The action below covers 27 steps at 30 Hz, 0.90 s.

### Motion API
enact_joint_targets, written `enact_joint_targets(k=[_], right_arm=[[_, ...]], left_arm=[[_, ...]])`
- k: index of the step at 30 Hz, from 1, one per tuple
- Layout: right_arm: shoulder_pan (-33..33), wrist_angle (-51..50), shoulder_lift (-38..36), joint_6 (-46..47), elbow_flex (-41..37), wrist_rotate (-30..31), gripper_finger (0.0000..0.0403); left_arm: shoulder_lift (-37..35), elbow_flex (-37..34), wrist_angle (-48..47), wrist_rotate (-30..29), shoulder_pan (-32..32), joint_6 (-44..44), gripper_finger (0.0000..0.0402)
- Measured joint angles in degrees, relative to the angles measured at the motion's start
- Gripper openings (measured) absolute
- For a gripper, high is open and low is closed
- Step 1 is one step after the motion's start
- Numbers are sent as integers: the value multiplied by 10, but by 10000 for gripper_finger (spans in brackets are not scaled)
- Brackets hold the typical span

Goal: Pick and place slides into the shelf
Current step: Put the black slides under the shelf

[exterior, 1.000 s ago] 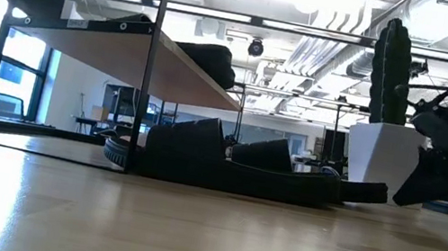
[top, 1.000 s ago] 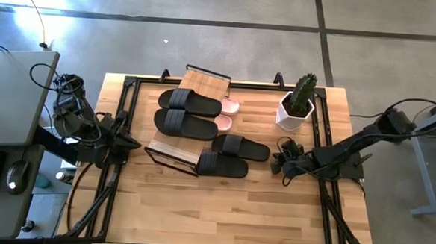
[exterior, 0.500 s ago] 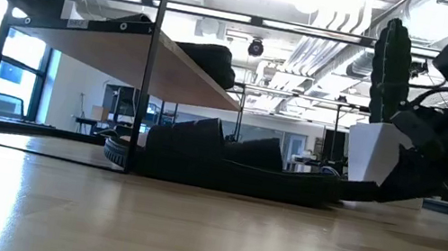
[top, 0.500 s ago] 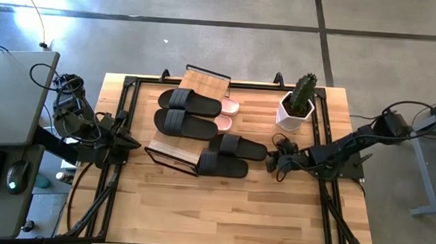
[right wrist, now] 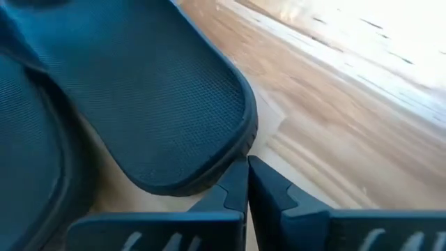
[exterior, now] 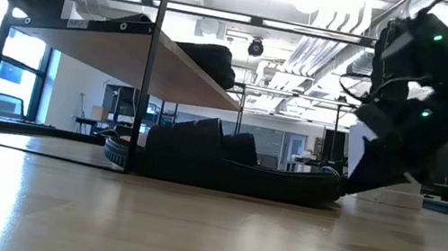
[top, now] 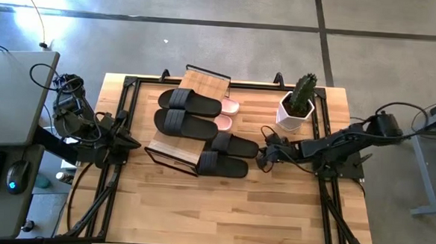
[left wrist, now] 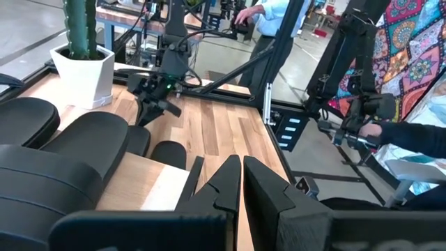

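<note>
We found the right gripper [top: 263,159] pressed together, its tip against the heel of a black slide [top: 232,145] lying on the table [top: 273,214] beside the shelf [top: 198,82]. Two black slides [top: 183,111] lay on the shelf. The left gripper [top: 131,143], also pressed together, waited at the table's left edge.

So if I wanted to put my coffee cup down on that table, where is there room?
The table's whole front half, forward of the shelf and the two dark slides lying on the wood, is bare. A smaller bare patch lies between the shelf and the cactus pot. Around the shut right gripper, at one slide's end, it is crowded.
</note>
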Motion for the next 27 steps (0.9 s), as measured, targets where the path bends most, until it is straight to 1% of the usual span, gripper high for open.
enact_joint_targets(k=[6, 15, 27], right_arm=[[-24, 4, 57, -41, 45, -29, 0], [-50, 22, 132, -102, 124, -57, 0], [-69, 25, 222, -159, 237, -92, 0]], left_arm=[[0, 0, -1, 0, 0, 0, 7], [0, 0, -3, 0, 0, 0, 8], [0, 0, -8, 0, 0, -1, 7]])
